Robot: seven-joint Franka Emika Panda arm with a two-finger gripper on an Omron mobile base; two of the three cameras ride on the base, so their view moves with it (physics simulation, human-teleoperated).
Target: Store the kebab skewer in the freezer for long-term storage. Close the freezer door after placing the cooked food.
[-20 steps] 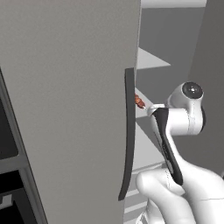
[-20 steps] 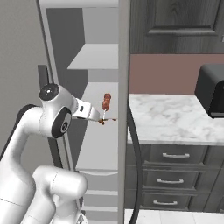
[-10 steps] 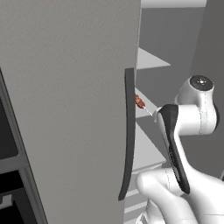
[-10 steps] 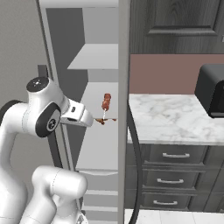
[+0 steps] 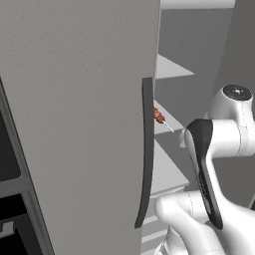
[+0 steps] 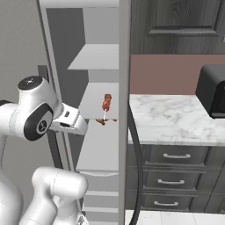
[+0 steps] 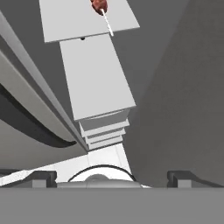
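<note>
We judge the first half of the task done: the kebab skewer lies on a white shelf inside the freezer, well apart from our gripper, whose jaws stand fully open and hold nothing. What is left, as we read it, is to shut the freezer door, which stands wide open beside the arm, its long dark handle running down its edge. The skewer is a thin pale stick with a few lumpy reddish-brown meat chunks bunched toward one end; in the hand view its bare stick end reaches to the shelf's front edge. The shelves are flat, smooth white slabs, stacked one above another, with narrower ridged steps lower down. The door is a plain matte light-grey panel, the handle a slim, slightly bowed dark bar. To the right a veined marble worktop carries a black, rounded toaster oven above dark panelled drawers.
</note>
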